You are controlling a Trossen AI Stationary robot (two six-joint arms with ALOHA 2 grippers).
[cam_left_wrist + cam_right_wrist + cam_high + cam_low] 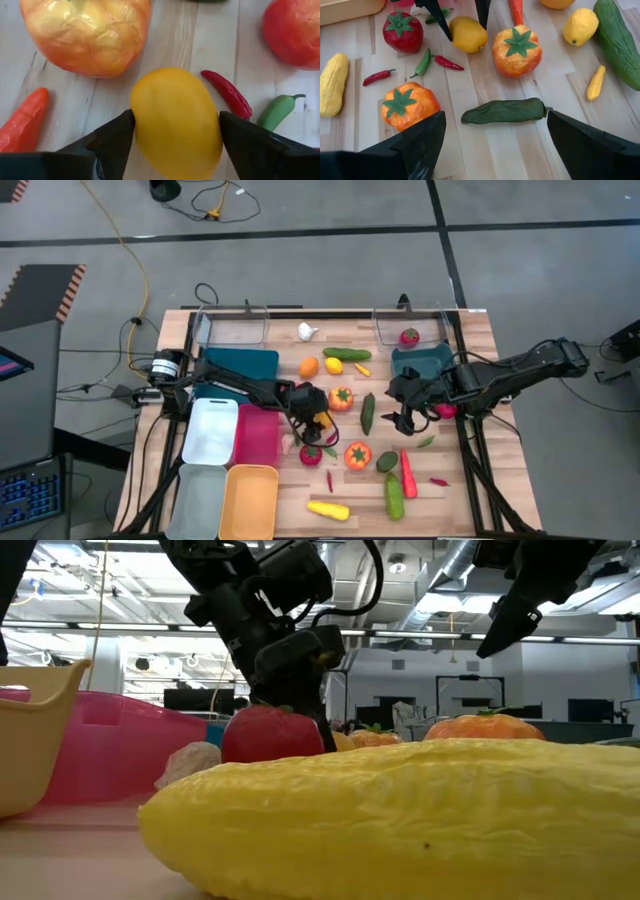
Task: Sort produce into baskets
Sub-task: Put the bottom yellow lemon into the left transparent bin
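My left gripper [314, 413] is at the table's middle, shut on a yellow lemon [175, 100]. Around it lie an orange pepper [87, 32], a red chilli [227, 92], a green chilli [277, 110] and a red tomato [311, 453]. My right gripper [495, 120] is open and empty, right of centre, above a dark green pepper [502, 111] that lies flat on the wood. The baskets stand at the left and far side: white [210, 430], red [258, 435], grey-blue [200, 498], yellow [250, 500], dark teal [240, 365]. My left gripper pinches the lemon between its two fingers, one on each of its opposite sides [137, 125]. In the right wrist view the fingers [434, 12] come down on it from above. Whether the lemon rests on the table or is just clear of it, I cannot tell.
Two clear bins stand at the far edge [235, 328] [378, 330], the right one with a red tomato [409, 337], and a blue bin [420, 362] sits under my right arm. A yellow corn cob, a green cucumber [394, 495] and a carrot [408, 472] lie near the front.
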